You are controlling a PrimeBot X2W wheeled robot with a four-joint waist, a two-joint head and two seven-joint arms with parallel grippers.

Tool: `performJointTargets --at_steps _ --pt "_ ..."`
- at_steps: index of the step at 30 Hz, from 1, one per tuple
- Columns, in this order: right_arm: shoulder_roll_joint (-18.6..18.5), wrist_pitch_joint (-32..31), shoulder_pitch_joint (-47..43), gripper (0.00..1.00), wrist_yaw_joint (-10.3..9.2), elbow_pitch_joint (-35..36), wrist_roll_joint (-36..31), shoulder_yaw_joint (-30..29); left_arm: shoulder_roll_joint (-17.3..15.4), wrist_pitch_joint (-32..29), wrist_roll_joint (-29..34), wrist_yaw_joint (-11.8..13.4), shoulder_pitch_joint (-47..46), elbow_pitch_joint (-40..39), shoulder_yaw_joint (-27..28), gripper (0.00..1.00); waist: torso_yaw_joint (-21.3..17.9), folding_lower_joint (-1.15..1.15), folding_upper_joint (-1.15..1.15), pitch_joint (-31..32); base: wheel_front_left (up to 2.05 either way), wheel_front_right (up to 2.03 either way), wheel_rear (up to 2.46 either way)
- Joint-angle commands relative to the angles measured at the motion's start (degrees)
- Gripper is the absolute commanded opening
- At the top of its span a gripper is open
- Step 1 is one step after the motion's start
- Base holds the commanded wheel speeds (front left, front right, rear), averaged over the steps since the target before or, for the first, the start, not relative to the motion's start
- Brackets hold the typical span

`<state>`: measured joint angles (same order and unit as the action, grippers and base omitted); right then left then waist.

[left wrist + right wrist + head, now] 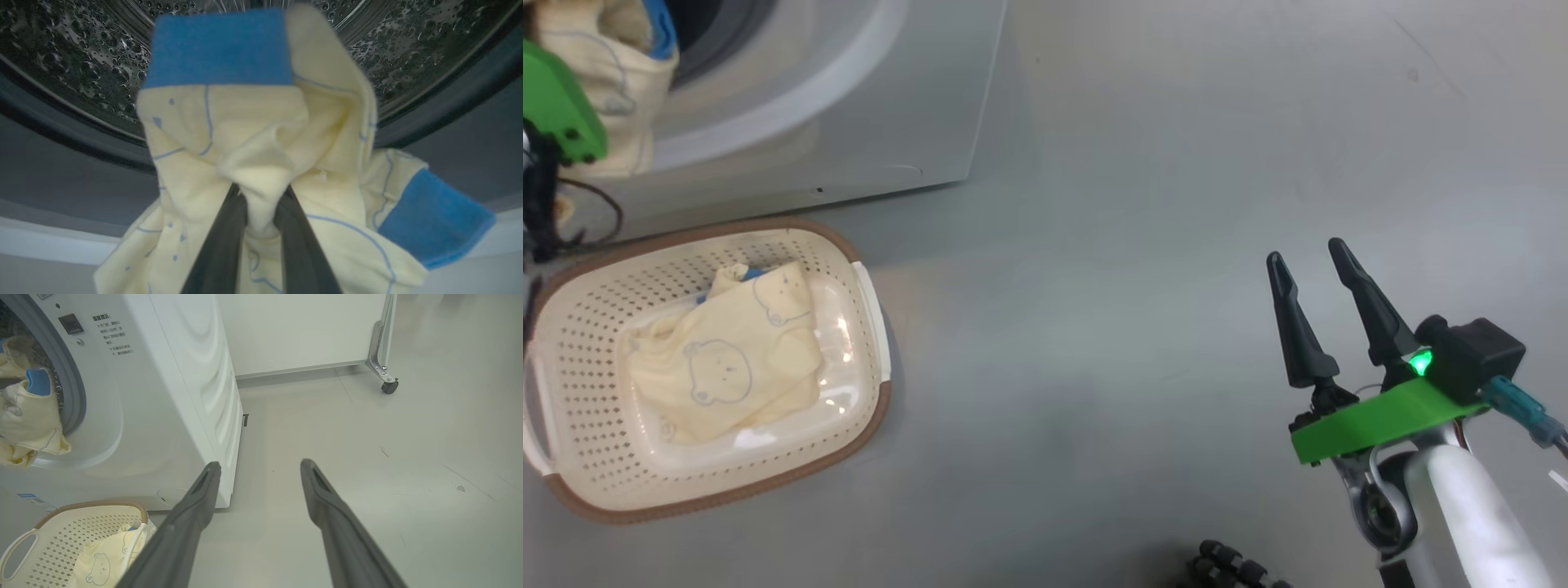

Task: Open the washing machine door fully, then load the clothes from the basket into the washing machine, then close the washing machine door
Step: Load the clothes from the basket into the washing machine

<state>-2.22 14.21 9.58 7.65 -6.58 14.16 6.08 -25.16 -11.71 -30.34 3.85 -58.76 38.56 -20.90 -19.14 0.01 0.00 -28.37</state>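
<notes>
At the mouth of the perforated steel drum (81,61), the left gripper (261,192) is pinching a cream-yellow bear-print baby garment (245,122). Imo it should reach deeper before letting go, so nothing drapes over the grey rubber seal (77,400). Right gripper (1305,251) sits spread, idle.

the floor (1094,327) is smooth, pale grey and a little glossy, with a few small dark marks (461,488) on it. in the right wrist view a white panel (302,330) stands at the far side. at its right corner a metal bracket (378,355) holds a small black caster wheel (389,386), which rests on the floor. at the bottom edge of the head view there is a black segmented object (1233,567), cut by the frame
</notes>
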Motion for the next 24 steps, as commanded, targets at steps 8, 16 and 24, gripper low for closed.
performJointTargets --at_steps 8,16,24 --pt "-0.7 0.8 2.6 1.0 -0.16 2.1 2.1 2.6 -7.5 -1.6 2.2 -1.7 -13.2 1.1 1.7 0.0 -4.1 -0.01 0.0 -5.2 0.0 0.0 0.0" --pt "-0.7 0.8 3.2 1.0 -0.16 2.3 3.8 3.8 -9.2 7.2 5.4 -2.5 -20.1 2.2 1.2 0.0 -5.8 -0.01 0.0 -7.8 0.0 0.0 0.0" --pt "-0.7 0.8 3.6 1.0 -0.16 2.4 4.5 4.4 -9.1 10.3 5.2 -2.0 -22.5 8.8 1.5 0.9 -6.5 -0.01 0.0 -8.7 0.0 0.0 0.0"
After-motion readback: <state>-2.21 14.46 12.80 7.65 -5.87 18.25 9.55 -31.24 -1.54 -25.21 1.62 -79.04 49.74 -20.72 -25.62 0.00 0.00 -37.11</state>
